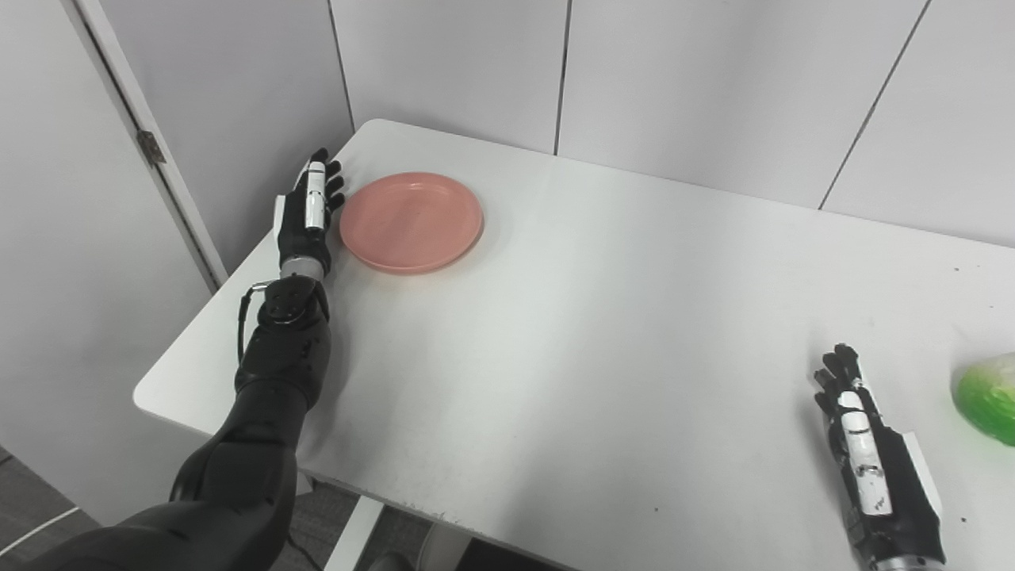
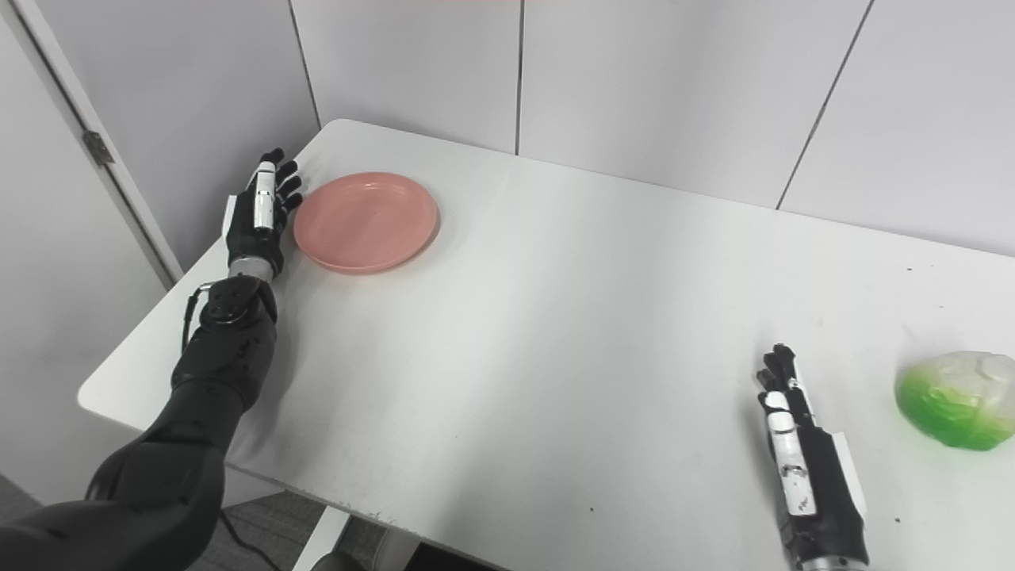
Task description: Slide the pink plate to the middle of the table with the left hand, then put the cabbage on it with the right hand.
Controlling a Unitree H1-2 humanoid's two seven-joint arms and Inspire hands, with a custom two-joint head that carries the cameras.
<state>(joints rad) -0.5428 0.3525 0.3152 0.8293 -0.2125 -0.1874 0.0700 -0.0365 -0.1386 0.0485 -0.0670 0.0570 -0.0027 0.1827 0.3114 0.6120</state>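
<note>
The pink plate [image 1: 411,221] lies flat on the white table [image 1: 603,333] near its far left corner. My left hand [image 1: 308,214] stands on edge just left of the plate, fingers straight and spread, right against the plate's left rim and holding nothing. The cabbage [image 2: 955,399], green and whitish, lies at the table's right side and is cut by the frame edge in the left eye view [image 1: 987,396]. My right hand [image 2: 801,460] stands on edge on the table to the left of the cabbage, fingers straight, a clear gap between them.
Grey wall panels [image 1: 674,79] stand behind the table. A door [image 1: 71,238] with a hinge is at the left, beyond the table's left edge. The table's front edge runs close to my left forearm [image 1: 277,373].
</note>
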